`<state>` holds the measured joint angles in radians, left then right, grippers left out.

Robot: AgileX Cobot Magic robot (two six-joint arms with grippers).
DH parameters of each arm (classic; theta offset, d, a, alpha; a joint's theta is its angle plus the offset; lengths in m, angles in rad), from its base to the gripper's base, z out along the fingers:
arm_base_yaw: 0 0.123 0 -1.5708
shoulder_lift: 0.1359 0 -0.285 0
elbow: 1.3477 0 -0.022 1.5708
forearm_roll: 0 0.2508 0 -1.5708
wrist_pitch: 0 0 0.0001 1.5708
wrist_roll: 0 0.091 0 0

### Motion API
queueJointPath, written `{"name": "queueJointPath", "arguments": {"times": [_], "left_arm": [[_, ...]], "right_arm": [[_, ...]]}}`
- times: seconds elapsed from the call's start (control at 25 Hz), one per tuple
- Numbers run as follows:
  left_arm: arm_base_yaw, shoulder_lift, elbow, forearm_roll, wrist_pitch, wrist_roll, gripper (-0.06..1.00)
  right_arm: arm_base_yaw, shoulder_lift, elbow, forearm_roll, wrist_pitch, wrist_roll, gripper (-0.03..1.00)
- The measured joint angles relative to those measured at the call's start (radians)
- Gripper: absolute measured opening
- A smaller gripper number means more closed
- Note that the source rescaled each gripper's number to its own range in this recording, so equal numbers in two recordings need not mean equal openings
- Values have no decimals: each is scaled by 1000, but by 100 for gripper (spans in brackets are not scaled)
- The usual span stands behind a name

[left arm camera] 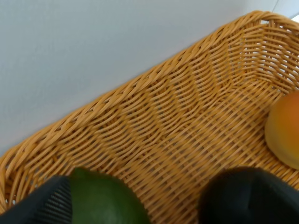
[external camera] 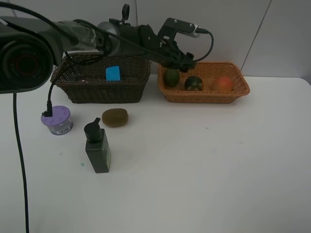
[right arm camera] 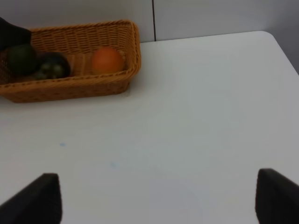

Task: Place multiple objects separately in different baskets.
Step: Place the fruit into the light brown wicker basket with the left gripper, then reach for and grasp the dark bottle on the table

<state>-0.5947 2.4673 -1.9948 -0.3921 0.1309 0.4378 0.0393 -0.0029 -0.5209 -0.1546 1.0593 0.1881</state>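
The left arm reaches across from the far left to the orange-tan basket (external camera: 206,95), which stands at the far side of the worktop (external camera: 209,170), right of centre. The left gripper (external camera: 187,62) hangs over that basket's left end with its jaws spread and nothing pinched. In the left wrist view one ribbed finger (left arm camera: 46,205) sits just beside the green fruit (external camera: 171,77), which lies on the basket floor. To the right of it in the same basket lie the dark mangosteen (external camera: 193,83) and then the orange-red fruit (external camera: 223,83).

The dark brown basket (external camera: 102,92) stands to the left of the orange-tan one, and the blue eraser block (external camera: 112,74) is inside it. On the worktop in front of it are the purple-lidded jar (external camera: 57,120), the brown kiwi (external camera: 115,117) to its right, and nearer, the dark green pump bottle (external camera: 98,149), upright.

The right gripper (right arm camera: 159,179) is above bare worktop, near of the orange-tan basket, its jaws wide apart and empty.
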Motion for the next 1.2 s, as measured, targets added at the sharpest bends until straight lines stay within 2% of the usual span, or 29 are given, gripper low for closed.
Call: {"name": "queueJointPath", "arguments": {"times": [0.36,0.48,0.52,0.64,0.8,1.04,1.12,1.2], "left_arm": [[0,-2,0,-3,16,-5,100],[0,-30,0,-11,95,-41,100],[3,-83,0,-11,166,-73,100],[9,-190,0,-13,280,-138,100],[17,-333,-3,43,455,-315,100],[17,-451,-3,283,934,-793,100],[10,-470,-3,369,1043,-874,100],[-7,-491,20,412,1069,-913,100]], "right_arm": [[0,0,0,0,0,0,100],[0,0,0,0,0,0,100],[0,0,0,0,0,0,100],[0,0,0,0,0,0,100],[0,0,0,0,0,0,100],[0,0,0,0,0,0,100],[0,0,0,0,0,0,100],[0,0,0,0,0,0,100]]}}
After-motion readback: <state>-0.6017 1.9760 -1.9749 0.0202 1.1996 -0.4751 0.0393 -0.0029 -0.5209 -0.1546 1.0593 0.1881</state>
